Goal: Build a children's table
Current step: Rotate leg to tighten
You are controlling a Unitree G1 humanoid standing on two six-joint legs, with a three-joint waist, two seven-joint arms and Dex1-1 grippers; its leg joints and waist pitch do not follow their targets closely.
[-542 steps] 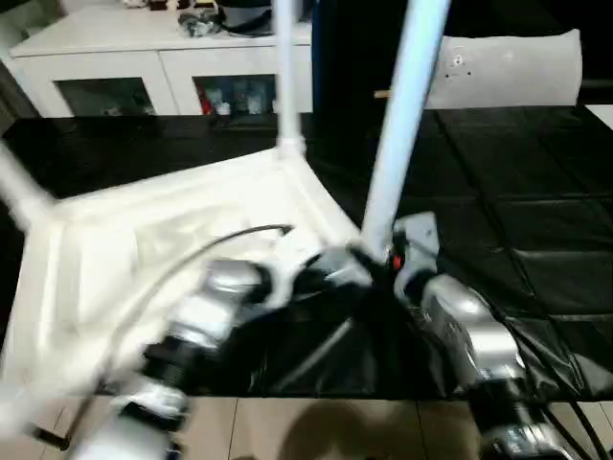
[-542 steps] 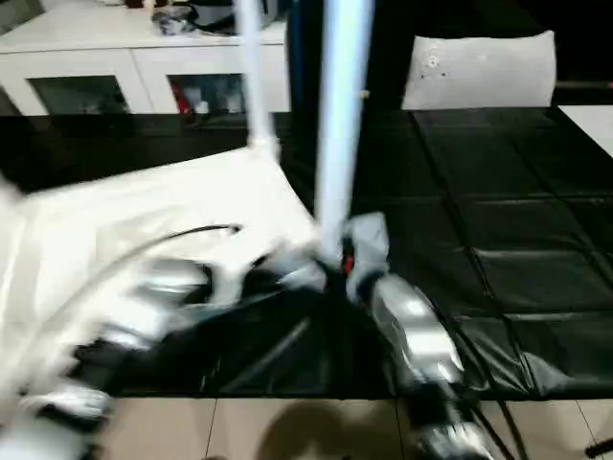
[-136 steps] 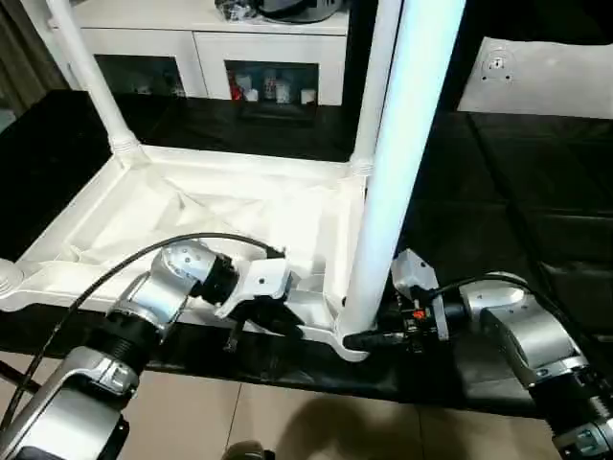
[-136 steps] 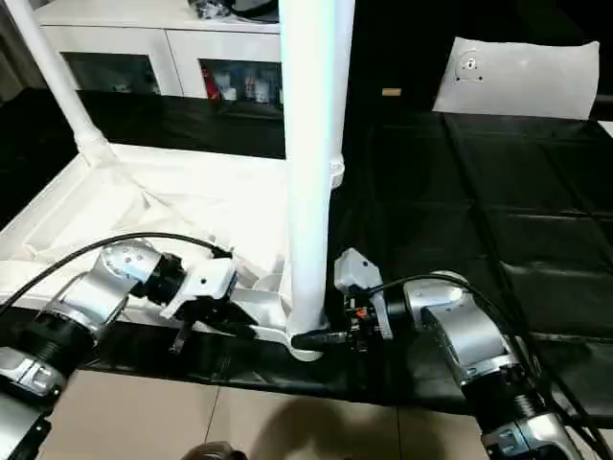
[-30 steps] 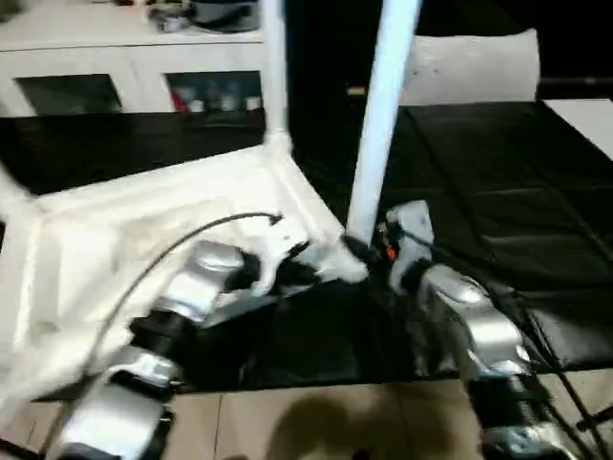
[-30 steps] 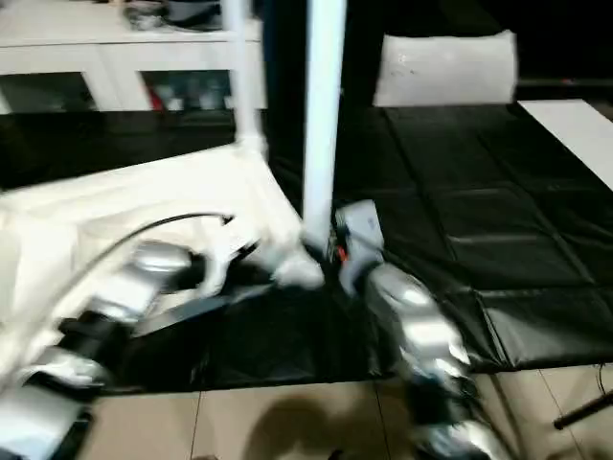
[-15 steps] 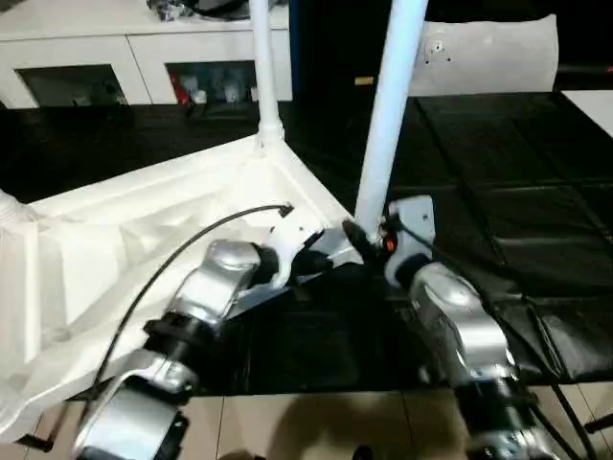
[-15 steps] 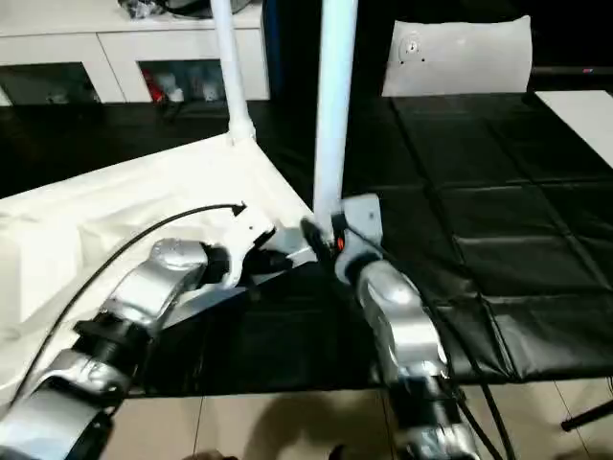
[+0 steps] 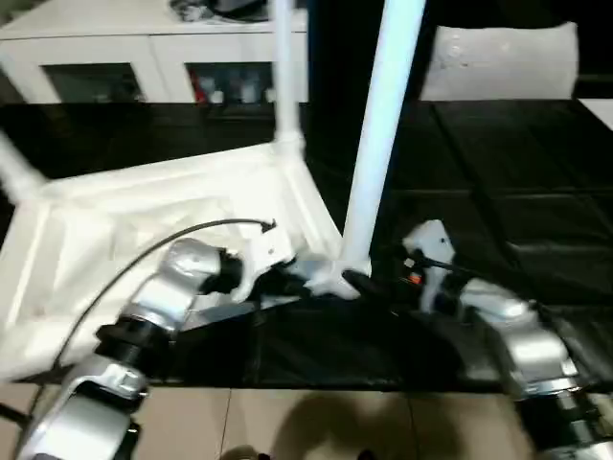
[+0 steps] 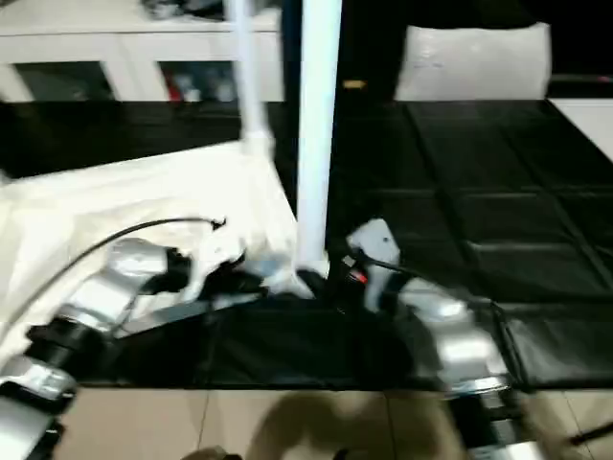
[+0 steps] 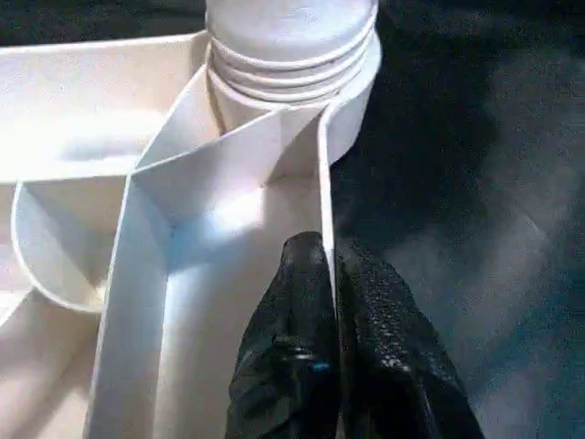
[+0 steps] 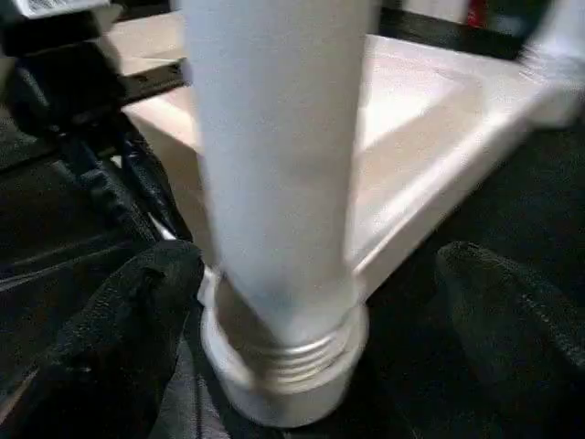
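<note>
Lab-like workroom: black-covered work table (image 9: 517, 182), white glass-door cabinet (image 9: 144, 67) of supplies.

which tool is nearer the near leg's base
Right. The right tool straddles the near leg at its base, fingers either side. The left tool pinches the tabletop rim beside that socket.

Smooth white plastic tabletop (image 9: 144, 220), legs (image 9: 378, 144)

Head eyes look down — wrist cameras close on the corner leg (image 12: 274, 183).
</note>
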